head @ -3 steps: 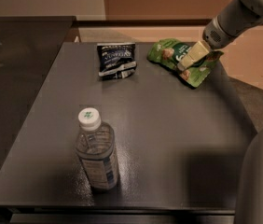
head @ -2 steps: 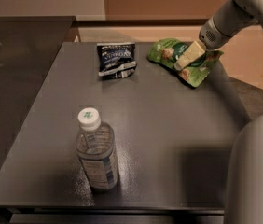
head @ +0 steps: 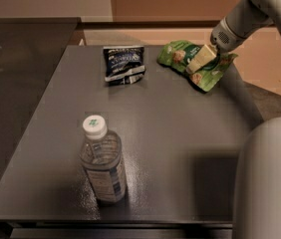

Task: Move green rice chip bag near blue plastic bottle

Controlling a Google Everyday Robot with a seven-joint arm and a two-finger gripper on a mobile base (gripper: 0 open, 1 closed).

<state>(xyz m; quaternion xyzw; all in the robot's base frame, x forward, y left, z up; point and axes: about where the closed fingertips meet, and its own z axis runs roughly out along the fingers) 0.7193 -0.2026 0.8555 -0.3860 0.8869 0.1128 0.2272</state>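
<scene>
The green rice chip bag [head: 178, 54] lies crumpled at the far right of the dark table [head: 180, 128]. My gripper [head: 201, 59] reaches in from the upper right and rests on the middle of the bag, covering part of it. The blue plastic bottle [head: 103, 166] stands upright near the table's front left, with a white cap bearing a green mark. The bottle is well apart from the bag, across the table.
A small dark blue-black snack bag [head: 124, 62] lies at the far middle of the table, left of the green bag. A pale rounded part of the robot [head: 270, 183] fills the lower right corner. A dark counter [head: 16, 63] adjoins on the left.
The gripper has stayed on the green bag, shifting only slightly. The pale robot part at the lower right has moved further into view. Bag and bottle have not visibly moved.
</scene>
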